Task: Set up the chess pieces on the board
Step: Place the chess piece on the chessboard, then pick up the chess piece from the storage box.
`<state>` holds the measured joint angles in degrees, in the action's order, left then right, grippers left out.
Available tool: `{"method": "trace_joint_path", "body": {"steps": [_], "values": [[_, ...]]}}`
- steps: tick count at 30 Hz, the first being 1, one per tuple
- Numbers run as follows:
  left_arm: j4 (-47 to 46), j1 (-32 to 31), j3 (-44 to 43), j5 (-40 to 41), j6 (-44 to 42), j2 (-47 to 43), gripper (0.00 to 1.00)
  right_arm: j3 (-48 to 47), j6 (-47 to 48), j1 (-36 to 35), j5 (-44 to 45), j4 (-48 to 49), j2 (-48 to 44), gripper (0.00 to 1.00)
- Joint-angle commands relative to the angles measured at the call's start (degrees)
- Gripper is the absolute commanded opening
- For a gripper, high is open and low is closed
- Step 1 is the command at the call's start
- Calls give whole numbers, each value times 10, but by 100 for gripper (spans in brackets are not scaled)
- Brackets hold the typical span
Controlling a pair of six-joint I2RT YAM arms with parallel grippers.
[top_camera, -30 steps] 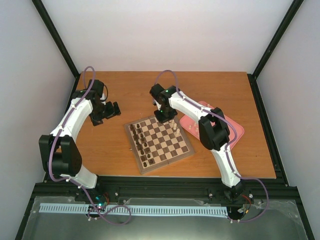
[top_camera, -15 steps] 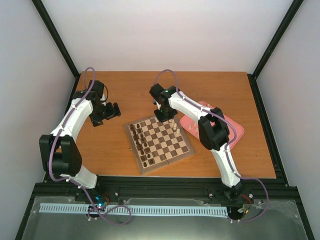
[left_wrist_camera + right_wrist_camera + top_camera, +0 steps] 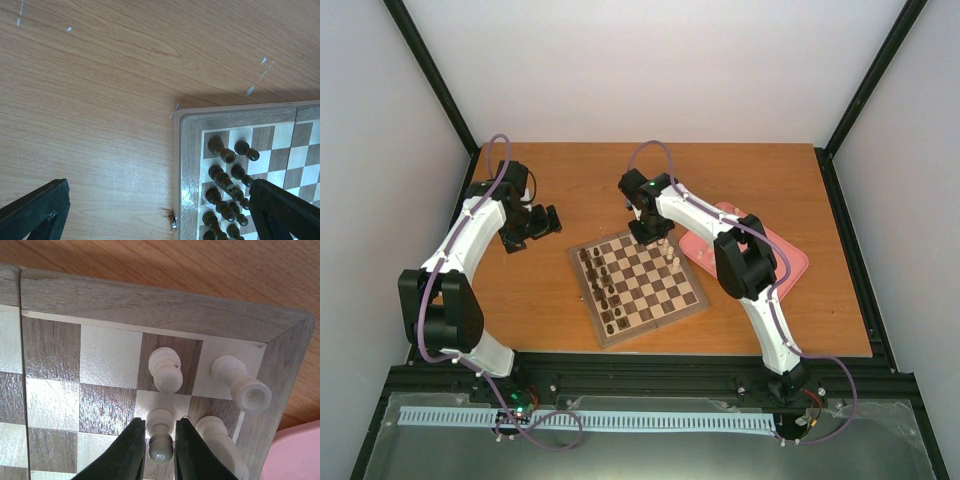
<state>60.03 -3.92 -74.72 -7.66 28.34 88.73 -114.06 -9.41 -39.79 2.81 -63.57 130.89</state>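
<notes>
1. Warm brown wooden table [image 3: 820, 300] carries the board [image 3: 638, 284] just beyond the arms' bases, turned at an angle.
2. Along the board's left side we see the dark pieces [image 3: 603, 285] standing in two rows.
3. Over the far right corner hangs the right gripper [image 3: 160, 422], where it was a second ago. Only the right arm [image 3: 745, 262] has edged slightly leftward at the elbow.
4. Its jaws straddle a pale pawn [image 3: 161, 447] upright on a light square. They stand narrowly apart, and we cannot tell whether they press it.
5. Three more pale pieces [image 3: 166, 371] stand close around it, one of them a rook [image 3: 242, 385] in the corner square.
6. A pink tray [image 3: 790, 262] lies just right of the board.
7. Far left, the left gripper [image 3: 546, 220] hovers over the table off the board's corner, jaws wide apart.
</notes>
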Motion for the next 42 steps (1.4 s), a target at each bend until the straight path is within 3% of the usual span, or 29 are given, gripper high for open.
{"method": "trace_joint_path", "body": {"steps": [1,10,21,24,32,42], "values": [[-4,-3,-4,4,5,-2,100,-20,4,-2,11,-6,9,19],[-6,-3,-2,5,3,-3,100,-36,21,-2,-10,-4,-26,37],[-12,-3,1,0,3,3,100,-34,14,4,0,-35,-133,38],[-13,-3,-3,-3,1,7,100,-13,-12,40,0,-36,-155,37],[-8,-3,-16,-4,-4,13,100,149,-47,176,6,10,-177,30],[-8,-3,-15,-6,-5,23,100,224,-50,226,2,58,-145,28]]}}
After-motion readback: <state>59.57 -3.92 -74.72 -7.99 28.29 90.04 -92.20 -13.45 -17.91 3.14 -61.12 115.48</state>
